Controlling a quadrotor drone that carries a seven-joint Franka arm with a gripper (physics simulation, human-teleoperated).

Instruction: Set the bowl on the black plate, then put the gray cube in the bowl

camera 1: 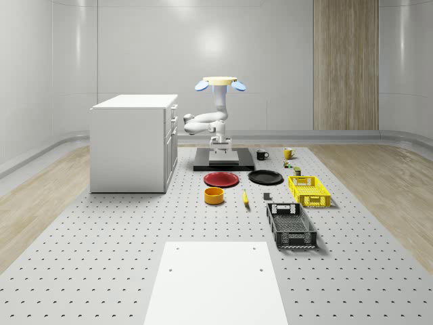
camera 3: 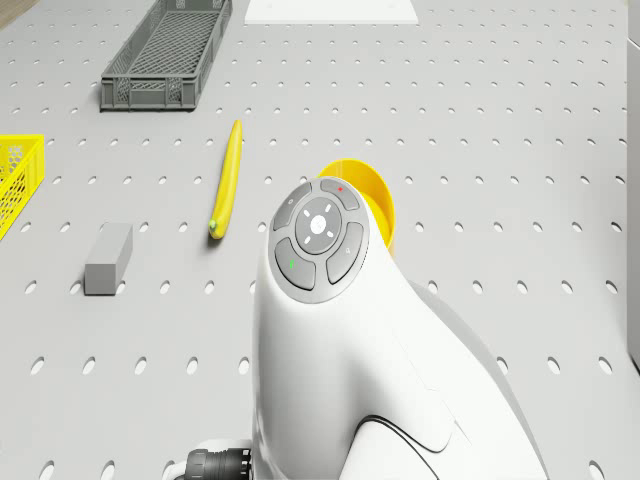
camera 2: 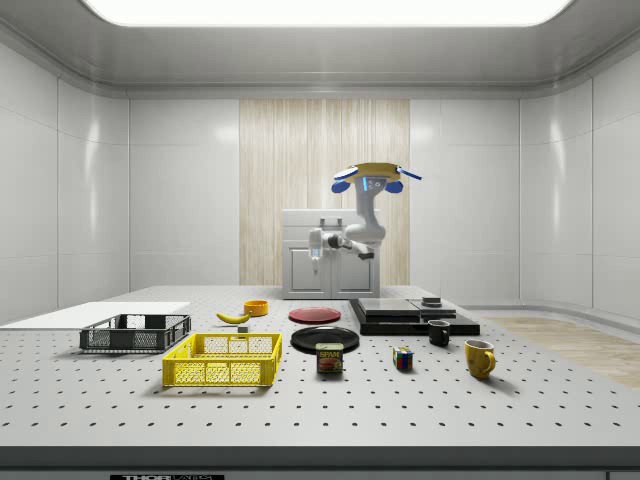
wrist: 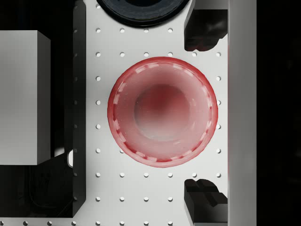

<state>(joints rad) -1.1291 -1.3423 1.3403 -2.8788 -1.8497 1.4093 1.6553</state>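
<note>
The yellow-orange bowl stands upright on the perforated table, in front of the red plate; the arm's link hides part of the bowl in the drone view. To the whole-scene view's right of the red plate lies the black plate, bare. The gray cube rests on the table in front of the black plate, near the banana. The drone hovers over the black platform. My gripper hangs open and holds nothing, well above the red plate, its fingers spread wide.
A white cabinet stands at the whole-scene view's left. A yellow basket and a gray crate sit at the right front. Two mugs and small items are behind the black plate. A white mat lies at the front.
</note>
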